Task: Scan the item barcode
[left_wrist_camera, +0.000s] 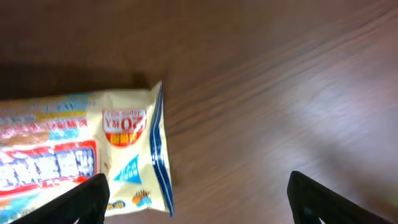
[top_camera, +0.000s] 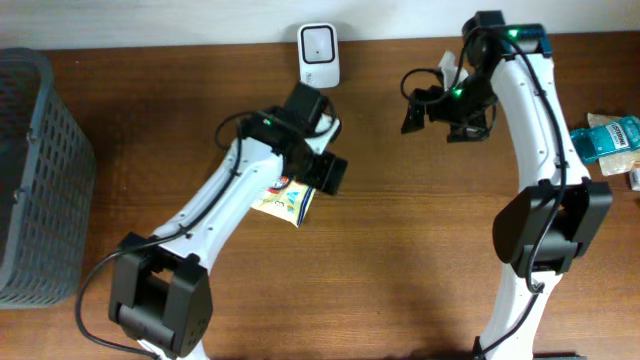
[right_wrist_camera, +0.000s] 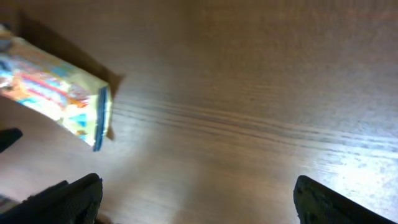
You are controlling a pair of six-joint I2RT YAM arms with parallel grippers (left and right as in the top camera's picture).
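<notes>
The item is a yellow snack packet (top_camera: 285,200) with red and blue print, lying flat on the wooden table. In the left wrist view the packet (left_wrist_camera: 81,155) lies at the left, its end beside and partly under one finger. My left gripper (top_camera: 318,137) (left_wrist_camera: 199,202) hovers over it, open, holding nothing. A white barcode scanner (top_camera: 318,43) stands at the table's back edge. My right gripper (top_camera: 440,118) (right_wrist_camera: 199,199) hangs open and empty over bare wood at the back right. Its wrist view catches the packet (right_wrist_camera: 56,93) at the far left.
A grey mesh basket (top_camera: 40,170) stands at the left edge. Other packaged goods (top_camera: 605,135) lie at the far right edge. Bare wood spreads between the two arms and toward the front.
</notes>
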